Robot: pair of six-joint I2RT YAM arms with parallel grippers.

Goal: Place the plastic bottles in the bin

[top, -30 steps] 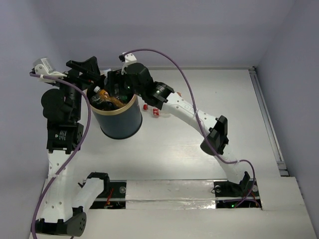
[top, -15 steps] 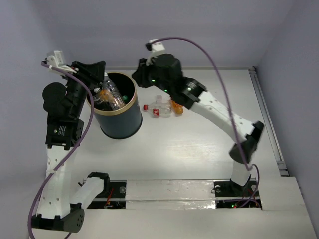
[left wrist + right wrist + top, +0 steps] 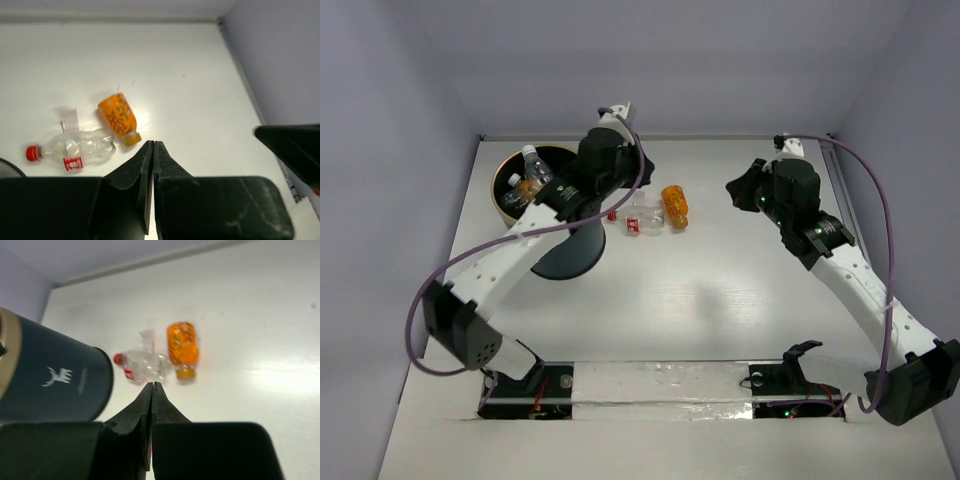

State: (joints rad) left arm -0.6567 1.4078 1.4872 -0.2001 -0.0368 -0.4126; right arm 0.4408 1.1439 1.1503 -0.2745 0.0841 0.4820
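The dark navy bin (image 3: 570, 256) with its gold-tan rim (image 3: 501, 193) stands at the back left, with several plastic bottles (image 3: 529, 176) sticking out of its top. Two plastic bottles lie on the table to its right: a clear one with a red cap (image 3: 638, 216) (image 3: 82, 149) (image 3: 145, 365) and an orange one (image 3: 674, 205) (image 3: 118, 116) (image 3: 182, 347). My left gripper (image 3: 153, 143) is shut and empty, above the table near the bin, facing those two bottles. My right gripper (image 3: 738, 188) (image 3: 152, 384) is shut and empty, to the right of the orange bottle.
My left arm (image 3: 510, 250) crosses over the front of the bin. The bin's navy side with a white deer logo (image 3: 62, 376) fills the left of the right wrist view. The back wall and right wall (image 3: 280, 60) border the white table.
Both grippers have left the bin's mouth and shut. The left arm swung right across the bin; the right arm pulled back to the right. More bottles now show in the bin.
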